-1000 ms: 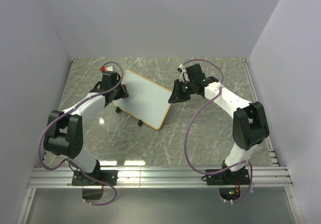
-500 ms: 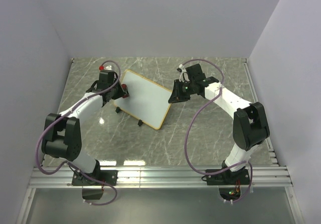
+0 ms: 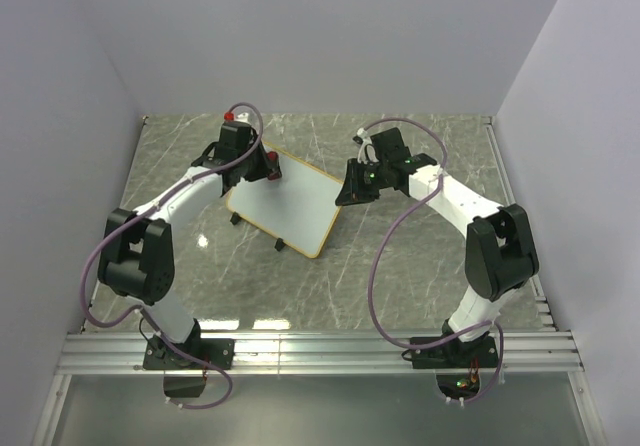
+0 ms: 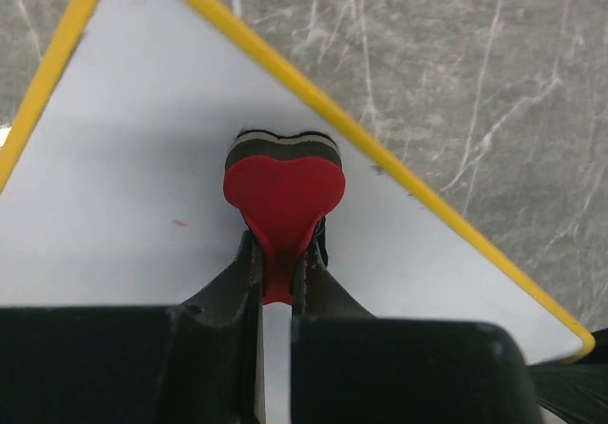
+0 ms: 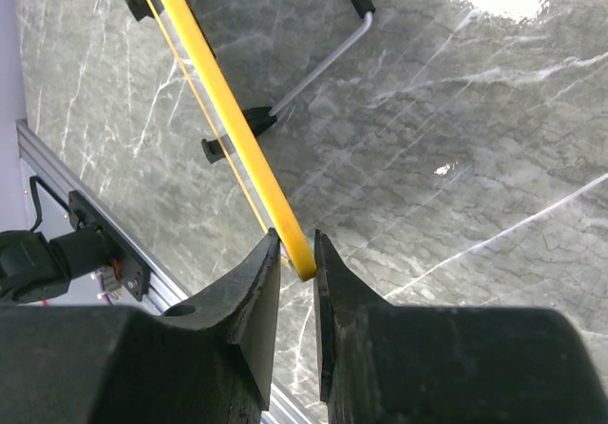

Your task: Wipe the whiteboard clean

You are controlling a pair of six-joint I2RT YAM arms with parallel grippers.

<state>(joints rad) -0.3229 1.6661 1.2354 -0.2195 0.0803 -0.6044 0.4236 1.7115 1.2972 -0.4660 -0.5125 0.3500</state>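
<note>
Whiteboard (image 3: 290,201) stands propped and tilted on its black feet (image 5: 252,118) mid-table, between the two arms. Right gripper (image 5: 297,258) pinches the yellow frame (image 5: 204,82) at the board's right corner, apparently bracing it so it cannot slide or tip under wiping pressure. Left gripper (image 4: 277,277) is clamped on the stem of a red heart-ended eraser (image 4: 283,194), with the pad seemingly against the white face near the far edge. A small red fleck (image 4: 177,222) lies just left of it; otherwise the visible face looks clean. Table (image 3: 420,266) is grey veined marble, glossy with glare. Plain pale walls (image 3: 320,36) on three sides, aluminium rail (image 3: 320,351) at the near edge.
</note>
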